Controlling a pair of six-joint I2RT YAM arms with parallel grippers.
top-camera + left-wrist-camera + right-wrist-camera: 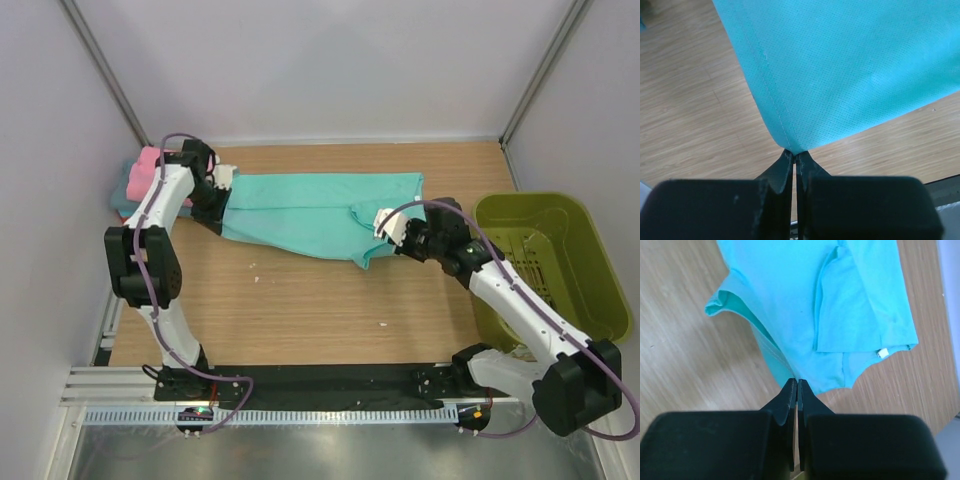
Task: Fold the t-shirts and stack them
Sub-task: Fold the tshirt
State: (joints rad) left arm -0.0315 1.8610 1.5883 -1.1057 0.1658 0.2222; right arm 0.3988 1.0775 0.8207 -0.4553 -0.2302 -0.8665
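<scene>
Brightly, evenly lit from above; only soft shadows on the table. Crisp on the teal t-shirt weave, slightly softer on the near left gripper.

A robotics lab cell is shown. A wooden counter is walled by plain white panels, and a left arm and a right arm are bolted at its near edge.
</scene>
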